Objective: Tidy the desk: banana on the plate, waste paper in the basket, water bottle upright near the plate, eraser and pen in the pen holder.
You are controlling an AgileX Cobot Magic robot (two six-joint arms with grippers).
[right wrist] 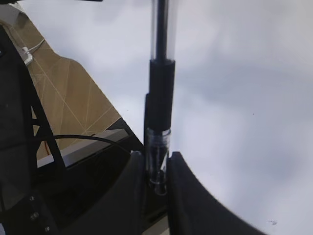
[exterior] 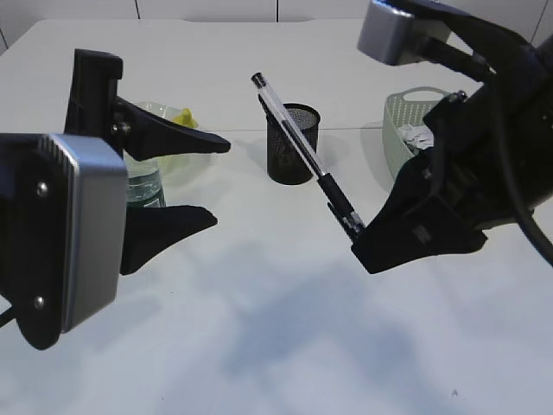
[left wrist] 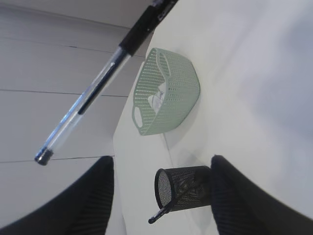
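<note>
My right gripper is shut on the lower end of a clear pen with a black grip. It holds the pen slanted in the air in front of the black mesh pen holder. The right wrist view shows the jaws pinching the pen. My left gripper is open and empty, close to the camera. Behind it are a water bottle and a banana on a clear plate. The left wrist view shows the open jaws, the pen and the holder. No eraser is in view.
A pale green basket with white crumpled paper inside stands at the right, behind my right arm; it also shows in the left wrist view. A small dark stick pokes out by the holder's rim.
</note>
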